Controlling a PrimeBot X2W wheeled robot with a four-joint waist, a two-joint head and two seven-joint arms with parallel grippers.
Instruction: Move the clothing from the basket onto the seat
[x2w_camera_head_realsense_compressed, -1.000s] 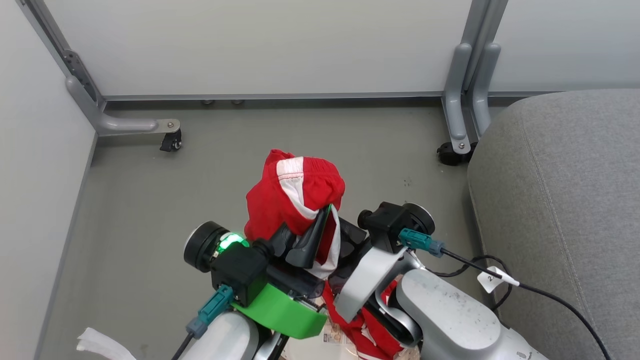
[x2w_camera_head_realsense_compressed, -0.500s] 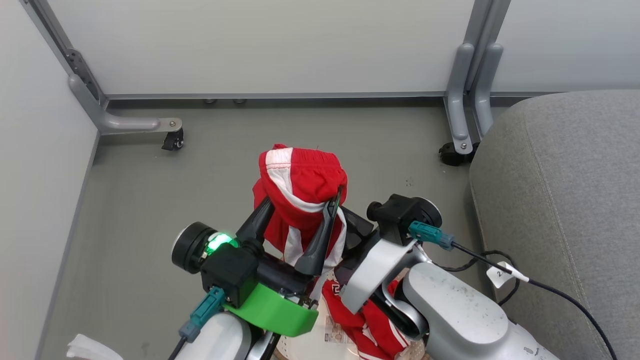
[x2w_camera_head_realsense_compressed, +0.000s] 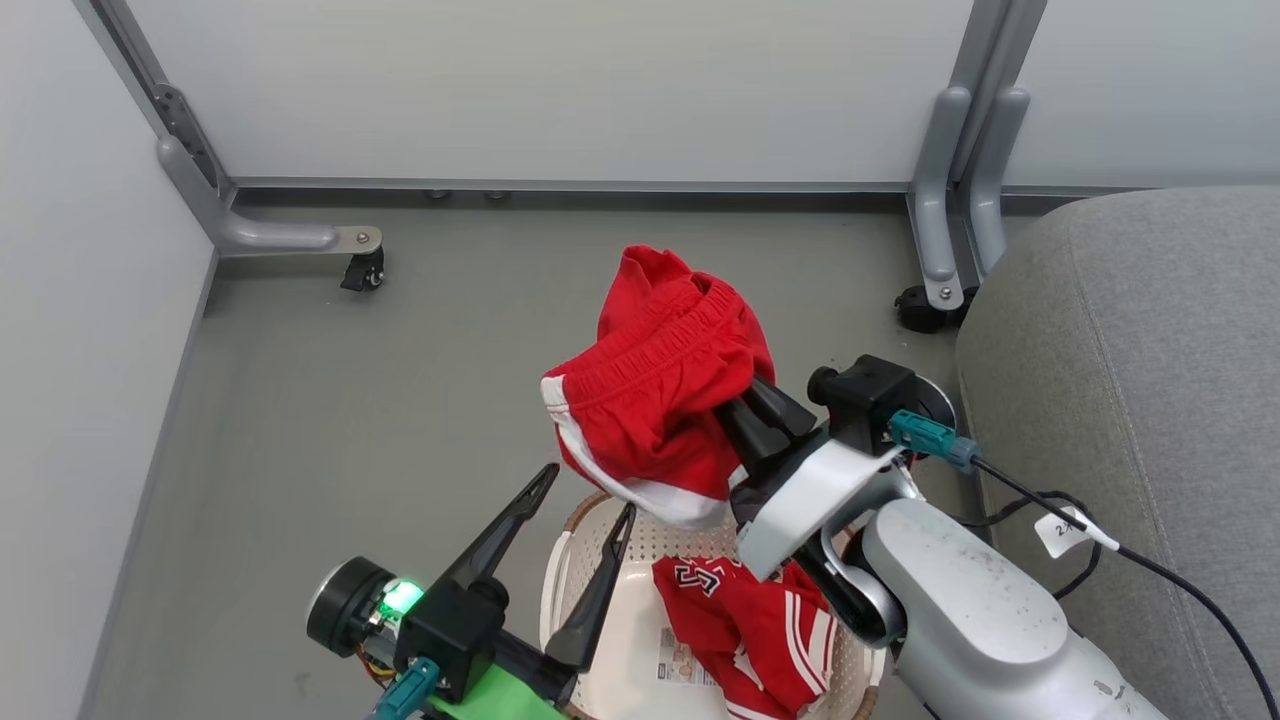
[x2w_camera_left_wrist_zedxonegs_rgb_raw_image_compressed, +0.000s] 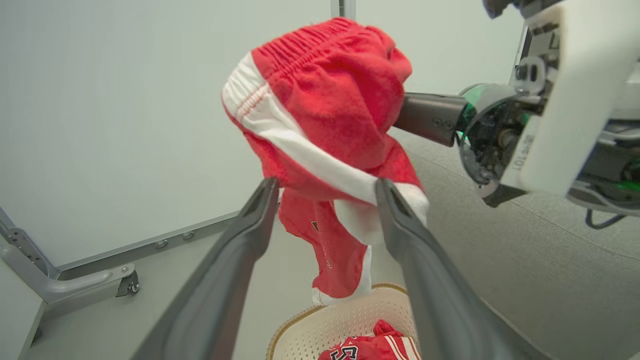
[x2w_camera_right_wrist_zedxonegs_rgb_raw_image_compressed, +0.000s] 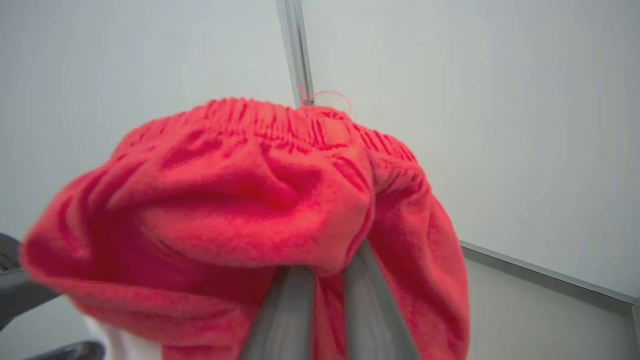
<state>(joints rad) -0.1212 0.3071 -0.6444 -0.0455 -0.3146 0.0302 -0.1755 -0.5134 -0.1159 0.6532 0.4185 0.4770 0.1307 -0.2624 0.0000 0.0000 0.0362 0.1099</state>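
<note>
While the right gripper clenches a bunched pair of red shorts, the garment hangs in the air above the far end of the laundry basket, its white-trimmed hem drooping toward the rim. In the right wrist view the two fingers stand close together, with red fabric pinched between them and draped over their tips. The left gripper is released: its long dark fingers are spread wide, gripping nothing, and hover over the left rim of the basket, below and to the left of the shorts. In the left wrist view the white stripe of the shorts sits right at those fingertips; whether it touches them cannot be told. Inside the cream perforated basket a red jersey with white stripes and black-and-white lettering lies crumpled toward the right side, beside a barcode sticker on the bottom. The basket stands on the grey floor, near the large grey seat at the right. A black cable runs from the right wrist across the seat's front edge.
</note>
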